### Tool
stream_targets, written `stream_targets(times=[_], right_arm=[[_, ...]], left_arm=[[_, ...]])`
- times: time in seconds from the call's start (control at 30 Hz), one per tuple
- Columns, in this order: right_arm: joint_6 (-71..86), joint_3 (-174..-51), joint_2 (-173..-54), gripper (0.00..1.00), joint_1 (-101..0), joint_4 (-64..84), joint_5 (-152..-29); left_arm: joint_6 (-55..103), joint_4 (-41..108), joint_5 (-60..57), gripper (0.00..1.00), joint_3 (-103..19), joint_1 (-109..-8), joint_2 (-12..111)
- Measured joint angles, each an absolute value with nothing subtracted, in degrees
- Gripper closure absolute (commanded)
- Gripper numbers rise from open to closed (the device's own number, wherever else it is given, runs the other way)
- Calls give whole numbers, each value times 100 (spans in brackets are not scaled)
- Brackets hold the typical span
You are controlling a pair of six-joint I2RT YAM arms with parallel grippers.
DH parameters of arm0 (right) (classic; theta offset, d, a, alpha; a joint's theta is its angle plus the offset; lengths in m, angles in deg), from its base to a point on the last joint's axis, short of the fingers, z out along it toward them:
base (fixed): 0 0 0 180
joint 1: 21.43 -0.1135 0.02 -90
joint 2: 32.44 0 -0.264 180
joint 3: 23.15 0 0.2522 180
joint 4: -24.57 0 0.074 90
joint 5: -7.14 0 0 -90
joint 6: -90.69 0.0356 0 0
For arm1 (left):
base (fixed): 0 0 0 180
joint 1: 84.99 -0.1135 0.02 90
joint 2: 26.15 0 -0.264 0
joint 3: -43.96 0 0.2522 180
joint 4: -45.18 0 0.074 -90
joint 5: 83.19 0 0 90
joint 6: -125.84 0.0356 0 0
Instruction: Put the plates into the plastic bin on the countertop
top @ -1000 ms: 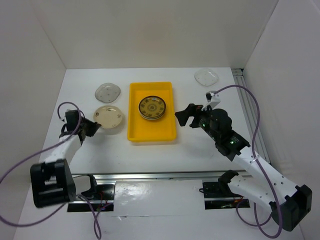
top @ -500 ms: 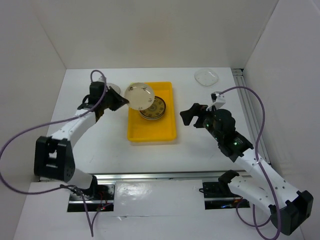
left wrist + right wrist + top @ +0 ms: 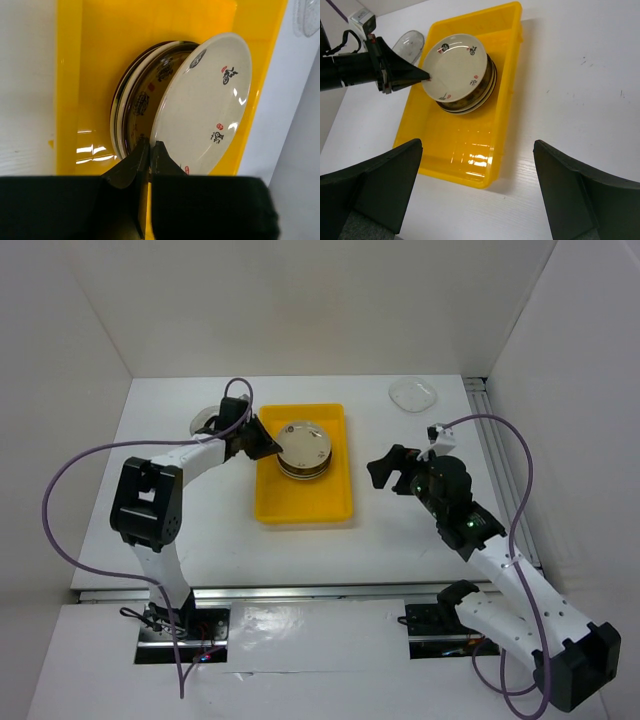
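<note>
- While the left tool (image 3: 262,447) pinches the near rim of a cream plate (image 3: 205,105), its two tips pressed together on the edge, the plate hangs tilted just ahead of them. It is over the stack of plates (image 3: 131,117) inside the yellow bin (image 3: 70,75).
- Whether the plate's lower edge already touches the stack cannot be told from these views.
- The cream plate looks like glazed ceramic. That would make it stiff, smooth and probably slippery under the tips, and likely to chip if let fall onto the plates below.
- Because it is held by the rim alone, with its weight out beyond the tips, it could swing in the grip. It would be safer to lay it flat on the stack before the tips part.
- The right tool (image 3: 388,465) is spread wide and holds nothing. The bin lies ahead of it and a little to its left.
- A grey speckled plate (image 3: 205,420) lies on the counter (image 3: 200,530) just behind the left tool, outside the bin.
- A clear plate (image 3: 413,394) lies beyond the right tool, well apart from it. It looks thin and light, perhaps brittle.
- Both lie flat, so the raised rim is the likely place to take hold.
</note>
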State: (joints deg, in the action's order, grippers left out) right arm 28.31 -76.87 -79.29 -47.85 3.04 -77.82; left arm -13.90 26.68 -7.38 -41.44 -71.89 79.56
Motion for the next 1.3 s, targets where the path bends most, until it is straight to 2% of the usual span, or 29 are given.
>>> stream_targets(times=[0.03,0.1,0.13,0.23,0.27,0.33,0.57,0.77,0.87,1.0,1.13,1.3], right_arm=[[2831,-7661,-7940,1,-4772,302,-7791],[2831,-7654,-7968,1,-4750,293,-7817],[2828,-7654,-7973,1,-4737,293,-7821],[2826,-7654,-7984,1,-4728,299,-7848],[2826,-7654,-7999,1,-4728,299,-7854],[2826,-7654,-8069,1,-4726,323,-7880],[2909,-7668,-9074,1,-4249,487,-8348],[3429,-7663,-10751,1,-2164,1746,-9378],[3690,-7742,-11734,2,-1497,2385,-9583],[3888,-8393,-13100,3,-1373,2815,-9681],[3963,-9635,-14344,6,-1397,2977,-9675],[4006,-10863,-15317,8,-1406,3069,-9430]], left_arm=[[-1379,2638,-719,74,-4192,-7169,8019],[-1339,2546,-699,57,-4258,-7149,8093],[-1339,2513,-671,41,-4258,-7134,8093],[-1333,2437,-590,25,-4258,-7114,8071],[-1333,2393,-526,8,-4258,-7099,8036],[-1291,2268,-419,0,-4258,-7084,7897],[-1101,2002,-227,0,-4232,-6872,6509],[-850,1663,86,0,-3703,-6693,4681],[-701,1147,300,0,-3397,-6610,3936],[-515,498,475,0,-3023,-6553,3274],[-404,8,538,0,-2704,-6612,2939],[-185,-400,529,0,-2387,-6782,2743]])
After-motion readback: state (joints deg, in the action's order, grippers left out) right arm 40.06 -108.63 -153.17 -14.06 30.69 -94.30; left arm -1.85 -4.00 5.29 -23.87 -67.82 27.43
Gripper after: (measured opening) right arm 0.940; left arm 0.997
